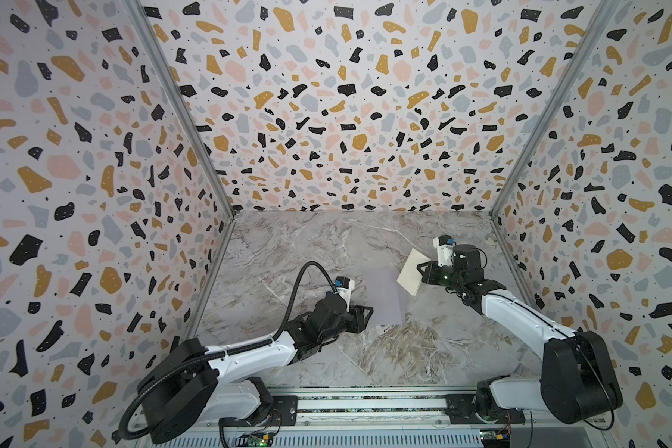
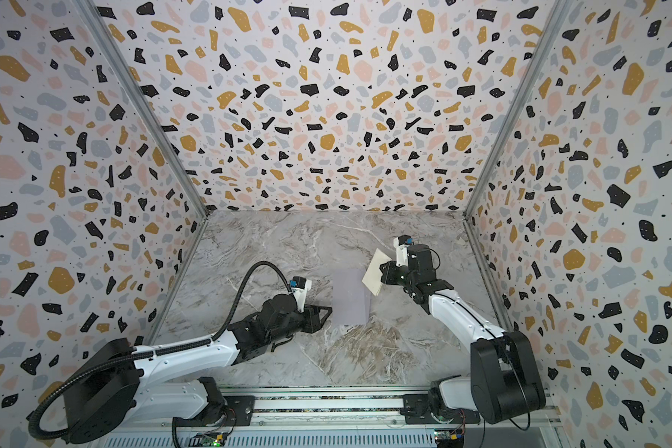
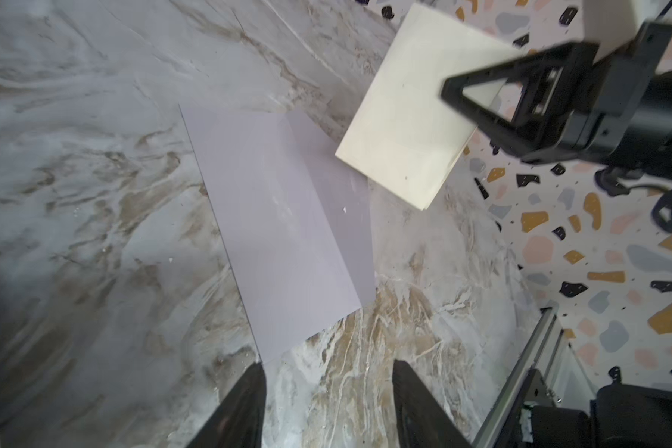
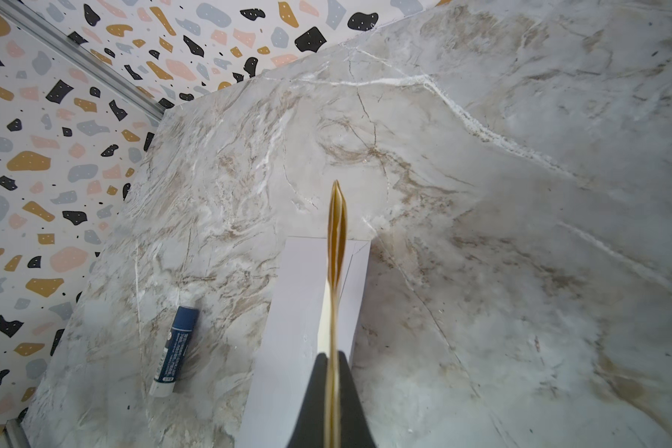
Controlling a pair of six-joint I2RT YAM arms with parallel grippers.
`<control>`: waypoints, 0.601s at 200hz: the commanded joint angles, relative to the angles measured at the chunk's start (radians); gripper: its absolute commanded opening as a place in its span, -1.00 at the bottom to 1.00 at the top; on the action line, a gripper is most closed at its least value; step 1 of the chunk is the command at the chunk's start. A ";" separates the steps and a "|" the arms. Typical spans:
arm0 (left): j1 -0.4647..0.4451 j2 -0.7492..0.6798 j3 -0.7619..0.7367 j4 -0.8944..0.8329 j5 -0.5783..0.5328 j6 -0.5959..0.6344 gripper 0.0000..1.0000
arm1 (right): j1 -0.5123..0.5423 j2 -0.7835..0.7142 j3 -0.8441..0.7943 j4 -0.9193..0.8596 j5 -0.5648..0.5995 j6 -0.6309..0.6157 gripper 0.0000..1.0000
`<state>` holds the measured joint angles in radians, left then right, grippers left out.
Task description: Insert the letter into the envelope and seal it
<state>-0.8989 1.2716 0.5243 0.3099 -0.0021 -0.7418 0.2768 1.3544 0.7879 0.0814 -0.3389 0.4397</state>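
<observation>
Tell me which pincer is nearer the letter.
Right. The right pincer is shut on the letter; the left pincer sits across the envelope, at its near left corner.

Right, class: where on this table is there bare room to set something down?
The marble table is bare between the envelope and the back wall, and between the envelope and the front rail. Crowded: the middle, where the left hand flanks the envelope and the right hand holds the letter beside it.

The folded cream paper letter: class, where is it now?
The letter hangs right of centre in both top views, pinched in the right gripper, beside the grey-lavender paper envelope.
</observation>
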 commanded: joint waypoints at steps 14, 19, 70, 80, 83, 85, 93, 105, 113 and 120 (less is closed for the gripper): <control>-0.026 0.078 0.054 0.057 -0.012 0.023 -0.32 | 0.028 0.062 0.077 0.023 0.051 -0.006 -1.00; -0.027 0.090 0.057 0.057 -0.013 0.025 -0.36 | 0.030 0.076 0.086 0.023 0.058 -0.006 -1.00; -0.043 0.192 0.078 0.100 -0.021 0.022 -0.77 | 0.035 0.154 0.122 0.037 0.090 -0.001 -1.00; -0.045 0.215 0.082 0.106 -0.020 0.019 -0.87 | 0.035 0.166 0.125 0.041 0.092 0.000 -1.00; -0.045 0.221 0.082 0.109 -0.018 0.018 -0.89 | 0.033 0.168 0.125 0.041 0.092 0.000 -1.00; -0.046 0.225 0.083 0.111 -0.018 0.017 -0.91 | 0.034 0.172 0.126 0.042 0.091 0.000 -1.00; -0.047 0.244 0.084 0.118 -0.018 0.015 -0.92 | 0.033 0.179 0.128 0.044 0.092 0.001 -1.00; -0.051 0.267 0.084 0.128 -0.020 0.010 -0.92 | 0.033 0.188 0.129 0.048 0.097 0.003 -1.00; -0.052 0.280 0.084 0.134 -0.022 0.008 -0.93 | 0.033 0.195 0.129 0.050 0.098 0.003 -1.00; -0.052 0.293 0.082 0.140 -0.023 0.005 -0.95 | 0.033 0.200 0.129 0.051 0.102 0.004 -1.00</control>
<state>-0.9436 1.5318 0.5842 0.3901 -0.0101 -0.7353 0.3080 1.5467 0.8745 0.1143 -0.2581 0.4404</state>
